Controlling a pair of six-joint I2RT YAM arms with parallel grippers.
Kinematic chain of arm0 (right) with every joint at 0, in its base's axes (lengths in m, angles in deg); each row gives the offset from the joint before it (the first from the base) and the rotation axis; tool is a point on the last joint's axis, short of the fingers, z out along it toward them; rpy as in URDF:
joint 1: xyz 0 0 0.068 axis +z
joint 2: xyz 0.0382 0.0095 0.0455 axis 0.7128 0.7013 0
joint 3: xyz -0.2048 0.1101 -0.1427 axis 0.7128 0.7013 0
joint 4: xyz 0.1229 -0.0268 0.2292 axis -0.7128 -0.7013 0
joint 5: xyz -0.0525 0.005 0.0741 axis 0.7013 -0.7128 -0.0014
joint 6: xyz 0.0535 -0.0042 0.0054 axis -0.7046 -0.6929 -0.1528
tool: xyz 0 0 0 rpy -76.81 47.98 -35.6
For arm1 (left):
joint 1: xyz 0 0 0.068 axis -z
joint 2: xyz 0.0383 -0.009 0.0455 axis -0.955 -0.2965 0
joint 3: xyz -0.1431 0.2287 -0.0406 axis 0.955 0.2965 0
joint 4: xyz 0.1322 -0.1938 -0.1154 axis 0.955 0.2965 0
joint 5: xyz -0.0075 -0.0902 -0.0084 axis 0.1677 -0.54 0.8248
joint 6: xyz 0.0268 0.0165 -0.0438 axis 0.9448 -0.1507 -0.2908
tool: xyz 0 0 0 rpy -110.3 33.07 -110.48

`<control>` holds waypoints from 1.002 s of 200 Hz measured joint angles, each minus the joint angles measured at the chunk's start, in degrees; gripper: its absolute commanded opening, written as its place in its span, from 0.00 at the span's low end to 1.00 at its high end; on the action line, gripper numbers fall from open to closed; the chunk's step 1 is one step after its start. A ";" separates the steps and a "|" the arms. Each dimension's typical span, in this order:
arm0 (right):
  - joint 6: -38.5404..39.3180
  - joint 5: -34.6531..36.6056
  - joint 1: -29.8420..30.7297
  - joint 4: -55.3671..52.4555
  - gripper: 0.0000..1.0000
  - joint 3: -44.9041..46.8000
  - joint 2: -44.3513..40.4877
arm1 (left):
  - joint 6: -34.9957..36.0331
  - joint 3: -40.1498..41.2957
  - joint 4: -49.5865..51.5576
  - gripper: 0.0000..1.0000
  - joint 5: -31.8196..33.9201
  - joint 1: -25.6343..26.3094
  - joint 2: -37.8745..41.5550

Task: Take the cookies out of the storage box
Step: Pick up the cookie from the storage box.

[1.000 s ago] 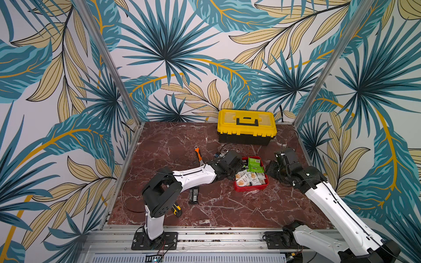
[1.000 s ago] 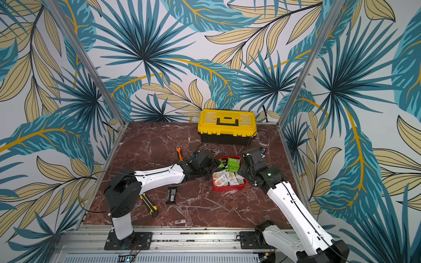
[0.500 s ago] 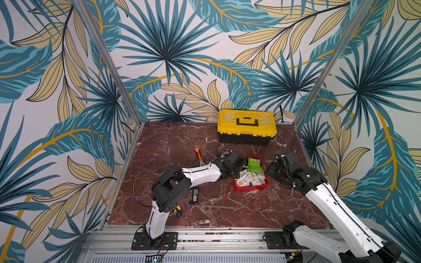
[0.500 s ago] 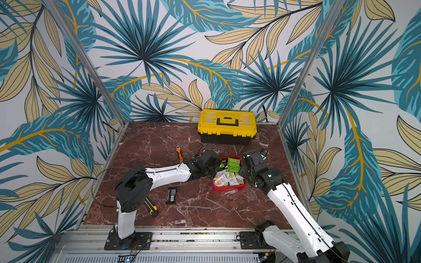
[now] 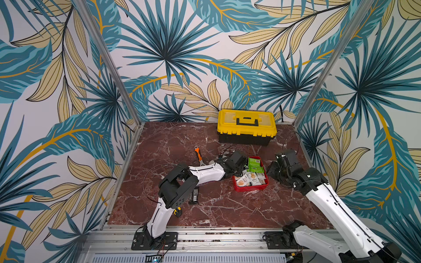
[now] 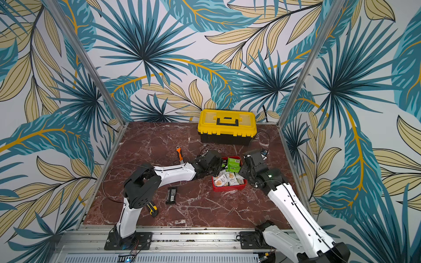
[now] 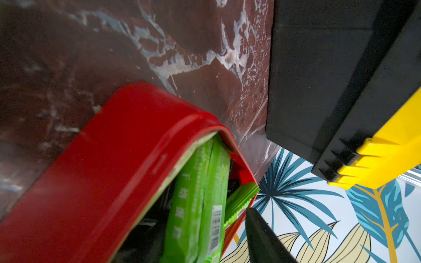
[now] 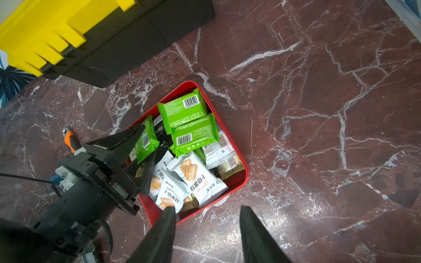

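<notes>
The red storage box (image 5: 249, 189) (image 6: 227, 188) (image 8: 239, 157) sits mid-table, filled with the cookies: green packets (image 5: 255, 165) (image 8: 182, 108) at its far end, white and cream ones (image 5: 250, 178) (image 8: 193, 175) nearer. My left gripper (image 5: 245, 167) (image 8: 150, 140) reaches in over the box's left wall. Its fingers straddle a green packet (image 7: 200, 205) standing on edge, and a gap shows beside one finger (image 7: 262, 239). My right gripper (image 5: 272, 169) (image 8: 207, 207) hangs open just off the box's right corner, holding nothing. A black packet (image 5: 194, 195) lies on the table to the left.
A yellow-and-black toolbox (image 5: 246, 124) (image 8: 68, 34) stands behind the box against the back wall. An orange-handled tool (image 5: 198, 153) lies beside my left forearm. A yellow-and-black knife (image 6: 152, 208) lies near the left arm's base. Patterned walls enclose three sides.
The left arm's elbow has swung forward and its fingers have narrowed around the green packet inside the box. The right arm has barely moved.
</notes>
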 measured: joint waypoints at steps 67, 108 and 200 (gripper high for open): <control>-0.02 0.63 -0.39 -0.22 0.50 0.00 -1.29 | -0.68 -0.02 0.42 0.18 1.51 -0.04 0.00; 0.00 0.61 -0.44 -0.22 0.50 0.00 -1.29 | -0.33 -0.02 0.24 0.12 2.49 0.04 0.15; 0.28 -3.72 -0.59 -0.81 0.50 -2.29 -0.17 | 8.96 10.86 -7.26 0.10 3.19 0.59 15.26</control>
